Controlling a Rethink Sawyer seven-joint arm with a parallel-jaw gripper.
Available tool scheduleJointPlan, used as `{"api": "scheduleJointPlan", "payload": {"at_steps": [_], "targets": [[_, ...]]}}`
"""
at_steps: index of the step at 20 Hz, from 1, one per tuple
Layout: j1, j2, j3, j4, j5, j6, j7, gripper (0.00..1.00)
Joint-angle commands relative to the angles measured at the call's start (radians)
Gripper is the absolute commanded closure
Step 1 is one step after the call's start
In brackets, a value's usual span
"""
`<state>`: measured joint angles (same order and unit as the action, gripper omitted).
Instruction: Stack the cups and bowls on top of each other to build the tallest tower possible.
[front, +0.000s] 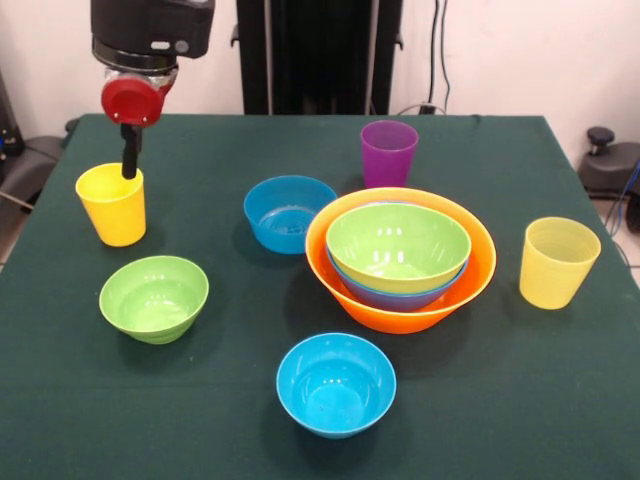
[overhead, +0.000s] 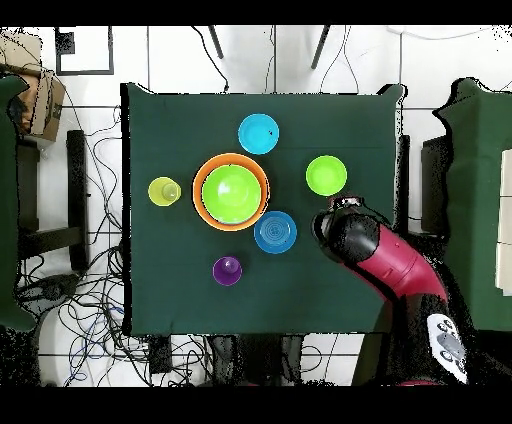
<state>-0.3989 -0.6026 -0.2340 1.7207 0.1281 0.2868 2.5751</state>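
Two bowls nest inside the largest bowl, cups and small bowls scattered around.

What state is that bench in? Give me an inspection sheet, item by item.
Surface: table under a dark green cloth, flat.
Tower: orange bowl holds the large blue bowl, with the medium green bowl nested inside it.
Loose bowls: small green bowl; two small blue bowls, all upright.
Cups: purple cup, pale yellow cup, opaque yellow cup, all upright and apart.
Clutter: nothing seen.
Gripper: gripper reaches down into the opaque yellow cup's mouth; open or shut cannot be told.
Cables: cables tangled on the floor around the table.
Surroundings: cardboard box beside the table.
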Motion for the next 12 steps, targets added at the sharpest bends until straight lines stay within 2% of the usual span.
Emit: {"api": "scheduleJointPlan", "payload": {"at_steps": [1, 4, 8, 12], "targets": [[-0.009, 0.102, 0.093, -0.059, -0.116, -0.089, -0.063, 0.0], [0.005, 0.117, 0.083, -0.068, -0.118, -0.097, -0.036, 0.0], [0.026, 0.155, 0.053, -0.089, -0.116, -0.155, 0.01, 0.0], [0.018, 0.175, 0.053, -0.102, -0.117, -0.191, 0.01, 0.0]]}}
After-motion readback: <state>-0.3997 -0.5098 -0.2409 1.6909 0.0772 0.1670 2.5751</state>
